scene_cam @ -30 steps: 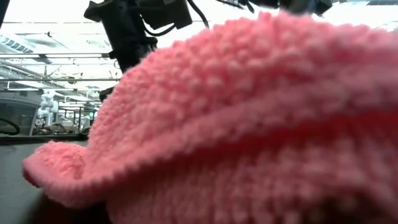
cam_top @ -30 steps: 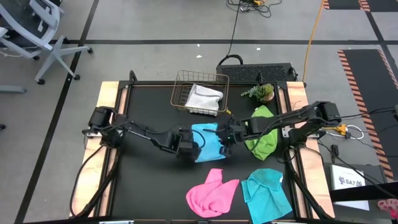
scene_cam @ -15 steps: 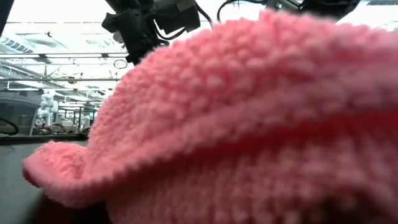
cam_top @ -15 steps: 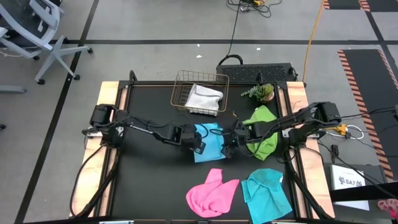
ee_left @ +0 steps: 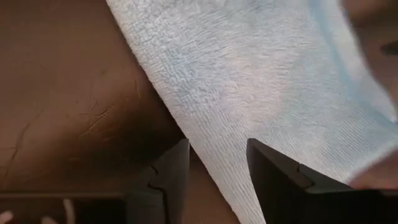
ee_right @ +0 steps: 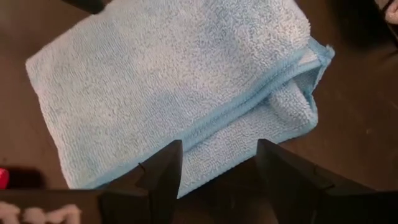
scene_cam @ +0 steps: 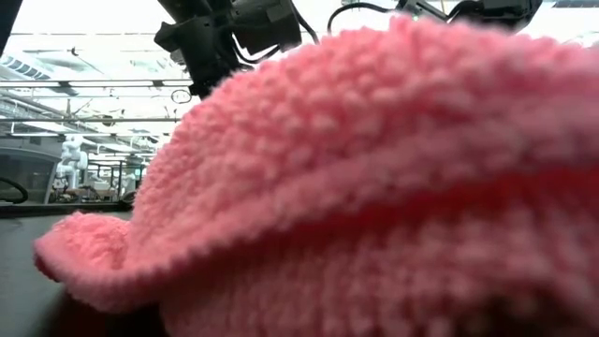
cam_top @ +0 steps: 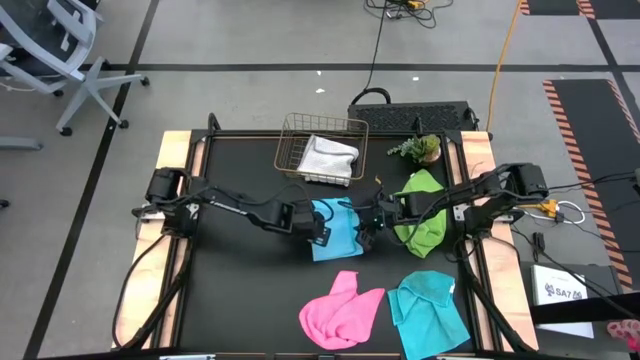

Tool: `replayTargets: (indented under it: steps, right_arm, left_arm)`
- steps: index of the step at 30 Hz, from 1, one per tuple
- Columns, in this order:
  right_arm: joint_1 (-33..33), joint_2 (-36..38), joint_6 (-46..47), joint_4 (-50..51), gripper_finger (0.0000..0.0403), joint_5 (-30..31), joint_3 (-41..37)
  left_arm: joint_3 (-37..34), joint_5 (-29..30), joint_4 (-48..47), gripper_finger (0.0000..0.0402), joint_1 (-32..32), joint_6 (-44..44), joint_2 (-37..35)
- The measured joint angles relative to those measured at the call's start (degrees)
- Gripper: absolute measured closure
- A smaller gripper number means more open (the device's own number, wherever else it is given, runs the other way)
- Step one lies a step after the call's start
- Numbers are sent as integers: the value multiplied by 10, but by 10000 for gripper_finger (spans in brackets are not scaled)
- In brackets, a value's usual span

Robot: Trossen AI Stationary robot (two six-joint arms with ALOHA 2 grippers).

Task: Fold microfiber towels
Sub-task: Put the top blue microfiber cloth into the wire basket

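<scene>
Both spread-open grippers, left gripper and right gripper, flank the folded cyan-blue microfiber towel mid-table, gripping nothing; lift straight clear so the fold stays flat.

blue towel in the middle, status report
Left gripper and right gripper jaws open, flanking folded blue towel. Towel flat, released. Nothing in the way.

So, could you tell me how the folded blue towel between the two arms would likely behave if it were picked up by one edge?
The folded blue towel would probably go floppy and unfold, since its layers lie loose with one corner bulging. Its nubby pile suggests it grips rather than slips. It looks light for its size.
</scene>
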State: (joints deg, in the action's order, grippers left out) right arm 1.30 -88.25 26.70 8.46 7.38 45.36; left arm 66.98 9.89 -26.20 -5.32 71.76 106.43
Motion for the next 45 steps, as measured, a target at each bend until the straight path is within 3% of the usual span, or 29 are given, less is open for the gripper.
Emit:
replayTargets:
  steps: [10,19,37,41,45]
  right_arm:
    - [-7,0,-23,18,202,-1,-11]
    - [-31,0,0,-52,202,-2,-53]
    - [-32,0,1,-74,202,-4,-57]
    - [-31,0,1,-74,205,-12,-57]
    - [-31,0,-1,-74,205,-19,-57]
  left_arm:
    - [0,-20,37,233,12,37,38]
    - [0,-28,52,233,22,23,39]
    - [0,-10,87,235,25,-11,41]
    - [0,-10,86,260,27,-11,42]
    - [0,-9,84,316,27,-20,49]
